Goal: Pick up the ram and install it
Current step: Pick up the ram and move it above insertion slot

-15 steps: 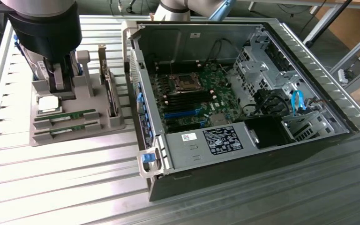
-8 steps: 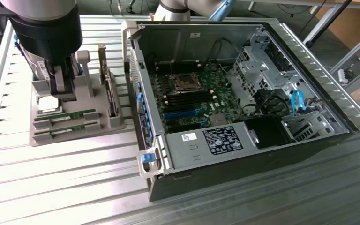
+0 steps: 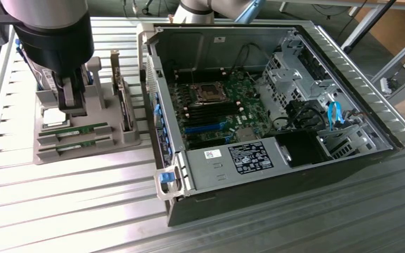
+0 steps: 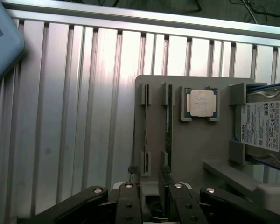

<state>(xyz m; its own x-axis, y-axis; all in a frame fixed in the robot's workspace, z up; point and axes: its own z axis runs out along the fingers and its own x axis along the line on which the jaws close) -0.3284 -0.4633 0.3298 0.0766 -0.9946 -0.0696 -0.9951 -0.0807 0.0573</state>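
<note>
The ram [image 3: 72, 131] is a thin green stick standing on edge in a slot of the grey holder [image 3: 111, 145], at the exterior view's left, with a second green stick [image 3: 76, 148] in the slot beside it. From the wrist it shows edge-on as a dark strip [image 4: 168, 122]. My gripper [image 3: 69, 99] hangs over the holder, above the sticks, with the square silver processor [image 3: 52, 119] off to one side. Its fingers [image 4: 129, 203] stand apart, open and holding nothing; the stick's near end runs toward the gap of the gripper [image 4: 152, 205].
The open computer case [image 3: 343, 79] lies at the exterior view's right, with the motherboard [image 3: 213, 108] and its memory slots [image 3: 204, 126] inside. A hard drive [image 4: 263, 128] stands in the holder beside the processor [image 4: 200, 103]. Everything rests on a ribbed metal table [image 3: 69, 200].
</note>
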